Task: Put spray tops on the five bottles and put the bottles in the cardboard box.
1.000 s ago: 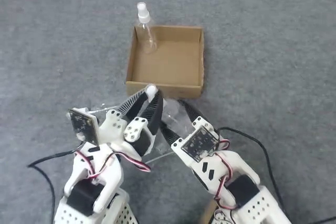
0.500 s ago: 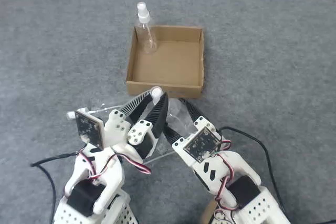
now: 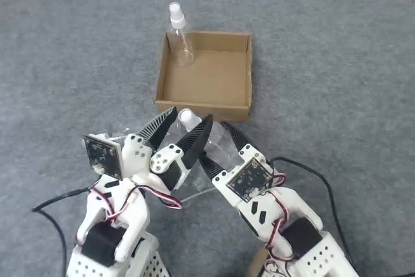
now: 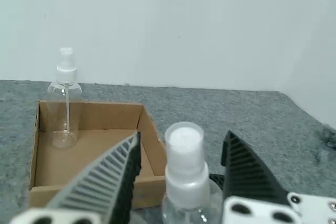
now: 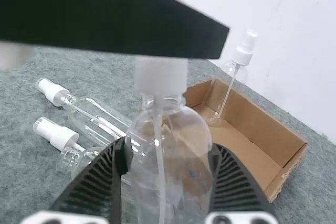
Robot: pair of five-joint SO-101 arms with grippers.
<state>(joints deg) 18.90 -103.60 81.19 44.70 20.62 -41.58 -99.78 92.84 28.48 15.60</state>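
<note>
A clear bottle [image 5: 168, 177] stands upright in front of the cardboard box [image 3: 204, 76], my right gripper [image 5: 168, 148] shut on its body. A white spray top [image 4: 184, 148] sits on its neck. My left gripper [image 4: 182, 137] is open, one finger [image 4: 105, 182] on each side of the spray top and apart from it. In the high view the spray top [image 3: 186, 118] shows between the left gripper's [image 3: 190, 116] spread fingers, with the right gripper [image 3: 214, 145] just below. Another bottle with a spray top [image 3: 179, 37] stands in the box's far left corner.
Two more capped bottles [image 5: 89, 111] [image 5: 60, 137] lie on the grey carpet beside the arms, partly under the left arm in the high view. The box floor [image 3: 211, 82] is bare apart from the corner bottle. Cables [image 3: 311, 173] trail near the arm bases.
My left gripper's fingers have spread apart and let go of the spray top, which stays on the bottle. The right gripper has kept the bottle still.
</note>
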